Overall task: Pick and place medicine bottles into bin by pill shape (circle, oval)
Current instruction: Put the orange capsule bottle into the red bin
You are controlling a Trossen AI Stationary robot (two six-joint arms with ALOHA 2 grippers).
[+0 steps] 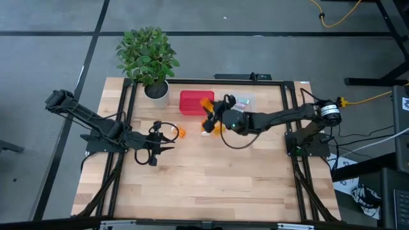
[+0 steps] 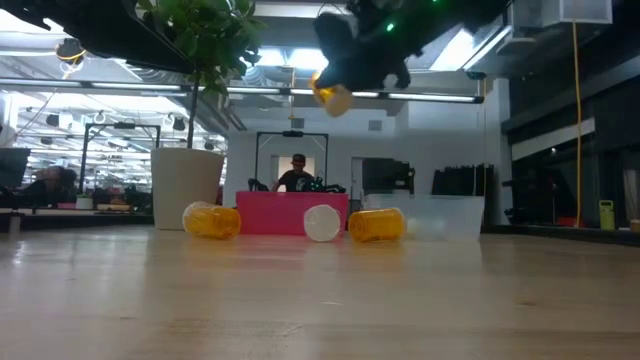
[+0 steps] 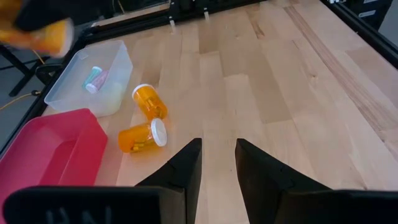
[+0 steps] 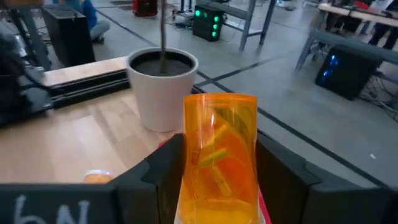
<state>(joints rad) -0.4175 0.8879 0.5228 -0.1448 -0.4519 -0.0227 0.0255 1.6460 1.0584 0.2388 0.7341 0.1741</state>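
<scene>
Gripping unlabelled orange bottle, right gripper aloft

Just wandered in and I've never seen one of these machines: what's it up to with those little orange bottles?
It is sorting medicine bottles into bins. The right gripper holds an orange bottle in its jaws, lifted above the table near the red bin. Three more orange bottles lie on the wood, and a clear bin already has a pale teal bottle inside. The left gripper waits mostly closed, empty, over the table's left part.
</scene>
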